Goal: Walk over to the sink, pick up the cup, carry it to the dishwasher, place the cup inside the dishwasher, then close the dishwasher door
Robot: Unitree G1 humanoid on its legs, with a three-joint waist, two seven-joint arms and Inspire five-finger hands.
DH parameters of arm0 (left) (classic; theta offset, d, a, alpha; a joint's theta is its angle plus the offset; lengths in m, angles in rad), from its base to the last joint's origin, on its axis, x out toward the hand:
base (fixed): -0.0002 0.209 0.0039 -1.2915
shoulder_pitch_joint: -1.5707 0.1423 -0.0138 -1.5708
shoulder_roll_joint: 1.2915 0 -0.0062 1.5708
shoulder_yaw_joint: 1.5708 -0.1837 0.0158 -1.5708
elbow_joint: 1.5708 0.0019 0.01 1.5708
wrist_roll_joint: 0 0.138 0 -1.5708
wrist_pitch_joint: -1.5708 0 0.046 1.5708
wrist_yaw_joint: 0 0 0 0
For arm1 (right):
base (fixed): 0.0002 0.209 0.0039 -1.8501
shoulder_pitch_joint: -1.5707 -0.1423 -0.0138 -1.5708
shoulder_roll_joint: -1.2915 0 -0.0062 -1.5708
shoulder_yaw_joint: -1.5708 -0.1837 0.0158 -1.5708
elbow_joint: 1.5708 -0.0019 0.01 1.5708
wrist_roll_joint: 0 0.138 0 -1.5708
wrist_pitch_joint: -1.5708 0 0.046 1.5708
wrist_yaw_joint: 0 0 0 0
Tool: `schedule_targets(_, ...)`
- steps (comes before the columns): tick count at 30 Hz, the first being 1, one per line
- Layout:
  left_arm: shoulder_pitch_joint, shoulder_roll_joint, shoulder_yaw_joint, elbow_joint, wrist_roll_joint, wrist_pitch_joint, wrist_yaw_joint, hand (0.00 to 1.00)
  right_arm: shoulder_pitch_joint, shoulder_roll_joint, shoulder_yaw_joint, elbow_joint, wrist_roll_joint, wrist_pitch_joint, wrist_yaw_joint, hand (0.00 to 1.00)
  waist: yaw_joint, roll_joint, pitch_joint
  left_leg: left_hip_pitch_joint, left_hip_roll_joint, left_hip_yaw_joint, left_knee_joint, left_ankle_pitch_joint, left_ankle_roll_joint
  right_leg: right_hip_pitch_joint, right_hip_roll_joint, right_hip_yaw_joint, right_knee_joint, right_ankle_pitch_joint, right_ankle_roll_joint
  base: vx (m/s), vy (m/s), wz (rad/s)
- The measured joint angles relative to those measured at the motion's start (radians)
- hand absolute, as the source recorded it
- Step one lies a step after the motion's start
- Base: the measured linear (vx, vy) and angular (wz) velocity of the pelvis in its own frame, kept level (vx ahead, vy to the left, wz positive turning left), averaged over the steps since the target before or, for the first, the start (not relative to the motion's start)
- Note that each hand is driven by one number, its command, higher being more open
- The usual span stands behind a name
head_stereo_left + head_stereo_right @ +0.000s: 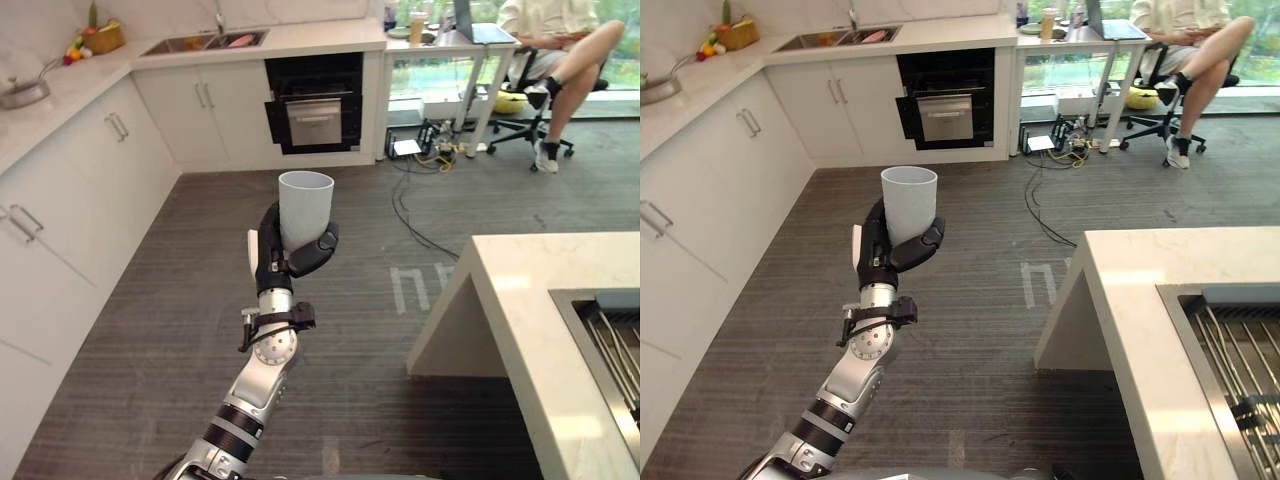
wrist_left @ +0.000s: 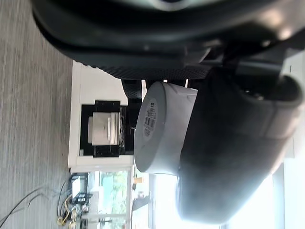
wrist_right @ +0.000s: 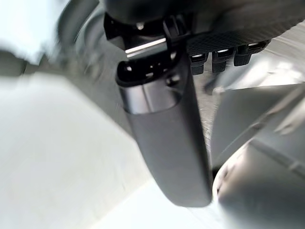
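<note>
The left robot hand (image 1: 283, 252) gripped a white cup (image 1: 305, 205) upright above the floor (image 1: 170, 330); we judged walking jolts could loosen it.

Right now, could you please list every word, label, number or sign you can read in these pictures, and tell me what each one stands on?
Label on the bottom of the cup, which the left hand holds: lines of print, too small and blurred to read.
White marks on the floor beside the island: plain strips, no letters or numbers that I can make out.
Nothing else in these pictures carries text I can read.
</note>
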Motion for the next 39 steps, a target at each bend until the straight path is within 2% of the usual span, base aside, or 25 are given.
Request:
schedule_targets(5,0.095,0.025,-0.003,-0.132,0.026,0.008,-0.016,0.00,-0.051,0.005,0.115,0.023,0.007,0.011,0.015,1.00,0.009,-0.007,-0.012,-0.058,0.020,-0.058,-0.045,0.085,0.001,0.023,0.041,-0.084,-0.036,-0.037,-0.001,-0.06,-0.129,0.58)
schedule_targets(9,0.147,0.033,0.017,-0.131,0.057,0.003,-0.032,0.00,-0.088,0.028,0.182,0.031,0.041,0.006,-0.046,1.00,0.018,-0.007,-0.013,-0.060,0.024,-0.043,-0.153,0.203,0.017,0.033,0.069,-0.127,-0.039,-0.088,-0.009,-0.14,-0.062,0.57)
schedule_targets(11,0.165,0.038,0.023,-0.130,0.081,-0.001,-0.047,0.00,-0.103,0.021,0.211,0.039,0.042,0.006,-0.048,1.00,0.017,-0.007,-0.009,-0.079,0.030,-0.031,-0.159,0.208,0.017,0.031,0.079,-0.134,-0.039,-0.111,0.004,-0.18,-0.001,0.53)
schedule_targets(12,0.186,0.042,0.036,-0.131,0.094,-0.001,-0.056,0.00,-0.117,0.010,0.235,0.050,0.042,0.009,-0.044,1.00,0.017,-0.002,-0.010,-0.082,0.038,0.002,-0.164,0.191,0.038,0.031,0.084,-0.142,-0.036,-0.112,0.005,-0.19,0.028,0.32)
schedule_targets(14,0.218,0.042,0.076,-0.132,0.104,-0.002,-0.061,0.00,-0.120,-0.005,0.278,0.053,0.044,0.007,-0.023,1.00,0.018,0.002,-0.013,-0.082,0.040,0.011,-0.164,0.181,0.028,0.031,0.090,-0.128,-0.039,-0.115,0.010,-0.19,0.045,0.10)
schedule_targets(19,0.300,0.040,0.182,-0.159,0.138,-0.004,-0.040,0.00,-0.116,-0.024,0.320,0.053,0.051,0.004,0.051,1.00,0.006,0.005,-0.014,-0.087,0.028,0.070,-0.164,0.180,0.026,0.023,0.092,-0.054,-0.072,-0.114,0.010,-0.06,0.040,-0.02)
schedule_targets(24,0.342,0.042,0.261,-0.173,0.148,-0.020,-0.013,0.00,-0.112,-0.053,0.345,0.073,0.051,-0.012,0.142,1.00,0.003,0.004,-0.015,-0.082,0.012,0.094,-0.164,0.175,0.019,0.039,0.085,-0.023,-0.130,-0.066,0.010,0.05,0.006,-0.08)
schedule_targets(25,0.352,0.055,0.339,-0.169,0.181,-0.062,0.018,0.00,-0.135,-0.045,0.402,0.128,0.034,-0.053,0.166,1.00,-0.009,-0.031,0.001,-0.031,0.015,0.115,-0.165,0.163,-0.011,0.098,0.088,-0.020,-0.177,-0.058,0.016,0.00,0.000,0.00)
schedule_targets(30,0.352,0.055,0.339,-0.167,0.180,-0.063,0.017,0.00,-0.132,-0.046,0.401,0.128,0.034,-0.053,0.166,1.00,-0.010,-0.031,0.001,-0.031,0.014,0.117,-0.165,0.162,-0.011,0.098,0.089,-0.019,-0.179,-0.058,0.015,0.00,0.000,0.00)
schedule_targets(33,0.364,0.055,0.340,-0.164,0.108,-0.062,-0.059,0.00,-0.125,-0.046,0.375,0.127,0.035,-0.046,0.172,1.00,-0.008,-0.033,0.002,-0.035,0.011,0.118,-0.160,0.159,-0.011,0.099,0.089,-0.019,-0.191,-0.055,0.009,0.00,0.000,0.00)
schedule_targets(36,0.387,0.054,0.339,-0.134,-0.038,-0.050,-0.195,0.00,-0.116,-0.040,0.298,0.120,0.053,-0.022,0.184,1.00,-0.006,-0.038,0.006,-0.036,0.000,0.119,-0.159,0.147,0.000,0.105,0.082,-0.023,-0.204,-0.054,0.000,0.00,-0.005,0.02)
schedule_targets(37,0.391,0.053,0.336,-0.107,-0.096,-0.036,-0.254,0.00,-0.102,-0.036,0.262,0.105,0.073,-0.012,0.192,1.00,-0.002,-0.039,0.006,-0.036,-0.009,0.118,-0.159,0.141,0.001,0.109,0.076,-0.029,-0.204,-0.059,-0.011,0.00,-0.013,0.09)
schedule_targets(38,0.393,0.051,0.335,-0.093,-0.126,-0.027,-0.283,0.00,-0.094,-0.035,0.241,0.100,0.090,-0.008,0.198,1.00,-0.002,-0.039,0.006,-0.035,-0.014,0.117,-0.158,0.132,0.007,0.110,0.071,-0.033,-0.199,-0.065,-0.025,0.04,0.008,0.19)
schedule_targets(39,0.404,0.035,0.320,-0.073,-0.203,0.013,-0.356,0.00,-0.064,-0.033,0.143,0.087,0.167,0.008,0.237,1.00,0.001,-0.050,0.013,-0.028,-0.041,0.114,-0.152,0.109,0.016,0.100,0.038,-0.045,-0.136,-0.106,-0.095,0.06,0.026,0.23)
